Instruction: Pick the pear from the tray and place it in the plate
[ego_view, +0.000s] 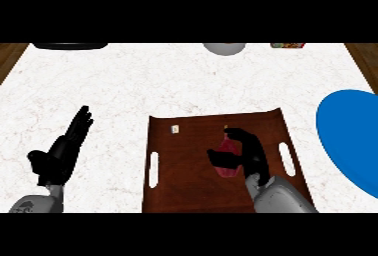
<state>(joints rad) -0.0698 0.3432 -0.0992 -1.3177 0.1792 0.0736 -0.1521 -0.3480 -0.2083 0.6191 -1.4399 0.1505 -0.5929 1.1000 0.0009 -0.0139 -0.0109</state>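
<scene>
Right robot hand: enters from the lower edge over the tray, fingers and thumb curled round the pear, partly hiding it.
Left robot hand: at the lower left over the bare surface, well apart from the tray; fingers straight and held together, pointing away from the robot, holding nothing.
Pear: dark red, over the middle of the tray, inside the right robot hand's curl; stem end points away from the robot. Whether it touches the tray floor cannot be told.
Tray: brown, rectangular, with a white slot handle on each side; lies centre-right on the surface, its near part running to the lower edge.
Small tag: pale item on the tray's far left part, too small to identify.
Plate: blue, round, at the right edge, partly cut off, just beside the tray.
Surface: white, marbled.
Far edge: a dark object, a grey rounded object and a small colourful item, all cut off.
</scene>
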